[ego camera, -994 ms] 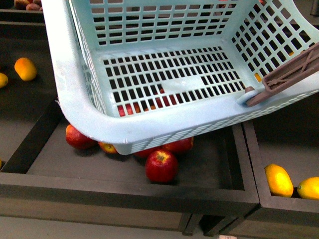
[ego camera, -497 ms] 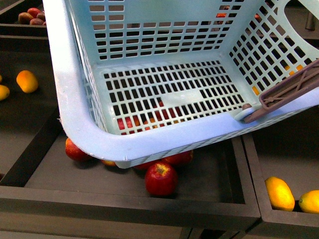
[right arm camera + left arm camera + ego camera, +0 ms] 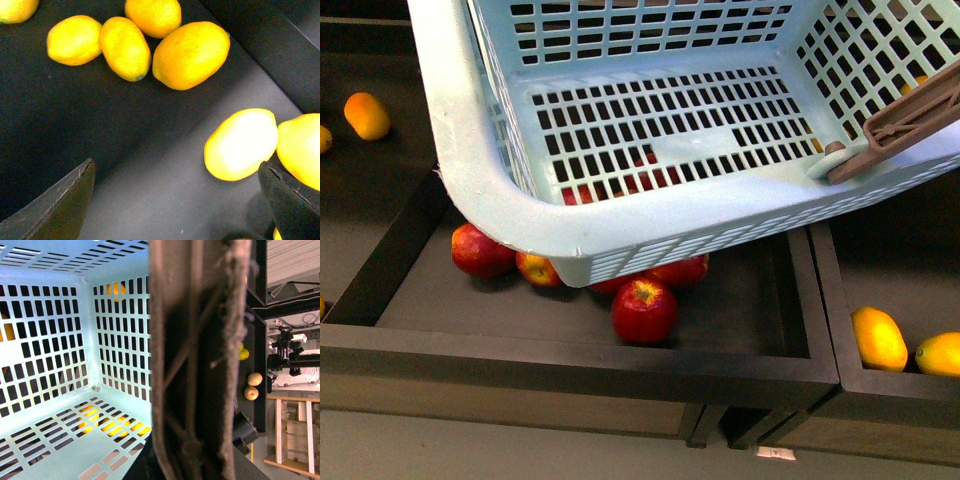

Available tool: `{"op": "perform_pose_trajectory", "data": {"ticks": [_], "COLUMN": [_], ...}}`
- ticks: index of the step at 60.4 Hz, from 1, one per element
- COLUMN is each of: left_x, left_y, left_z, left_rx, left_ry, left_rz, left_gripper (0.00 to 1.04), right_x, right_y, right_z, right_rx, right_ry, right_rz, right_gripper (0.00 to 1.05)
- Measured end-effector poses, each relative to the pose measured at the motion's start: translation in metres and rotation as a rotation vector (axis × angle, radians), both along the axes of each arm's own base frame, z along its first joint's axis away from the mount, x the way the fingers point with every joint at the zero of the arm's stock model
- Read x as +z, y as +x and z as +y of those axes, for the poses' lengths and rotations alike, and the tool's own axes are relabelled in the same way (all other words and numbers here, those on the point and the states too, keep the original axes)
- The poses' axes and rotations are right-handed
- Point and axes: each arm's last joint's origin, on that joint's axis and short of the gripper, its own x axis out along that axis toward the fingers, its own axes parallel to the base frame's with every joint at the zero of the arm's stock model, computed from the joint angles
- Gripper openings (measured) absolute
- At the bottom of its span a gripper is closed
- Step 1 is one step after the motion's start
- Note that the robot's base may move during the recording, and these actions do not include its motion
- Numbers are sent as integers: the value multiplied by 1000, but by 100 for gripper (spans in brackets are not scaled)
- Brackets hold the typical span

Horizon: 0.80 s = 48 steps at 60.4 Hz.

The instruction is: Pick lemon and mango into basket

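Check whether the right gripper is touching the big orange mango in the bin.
Apart. The right wrist view shows the open right gripper well short of the mango, with bare bin floor between them.

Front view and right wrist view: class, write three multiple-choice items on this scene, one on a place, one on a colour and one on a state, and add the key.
1. What lies in the crate below the basket?
A) lemons
B) red apples
C) green fruits

2. What colour is the basket?
A) black
B) red
C) light teal

3. How is the right hand?
A) open, holding nothing
B) shut on a lemon
C) shut on the basket's handle

Key:
1 B: red apples show beneath the basket and through its slotted floor.
2 C: its walls and rim are pale teal.
3 A: its fingers stand wide apart and grip nothing.
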Motion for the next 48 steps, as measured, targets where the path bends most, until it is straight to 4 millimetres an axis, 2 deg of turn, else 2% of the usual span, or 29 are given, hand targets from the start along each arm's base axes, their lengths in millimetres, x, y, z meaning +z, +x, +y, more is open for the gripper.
{"op": "perform_pose_trajectory", "data": {"ticks": [16,24,48], "left_x": [0,0,0], "left_y": [0,0,0], "left_z": [0,0,0], "left_rx": [0,0,0], "left_ry": [0,0,-1], "left_rz": [0,0,0], "left_gripper": [5,5,5], "right_x": [-26,-36,-54], "right_y": [33,45,63], "right_z": [-38,-51,-67], "right_rx": [-101,-142,-190], "right_ry": [56,87,185], "right_rz": [23,21,-23], "right_gripper": [96,96,96]}}
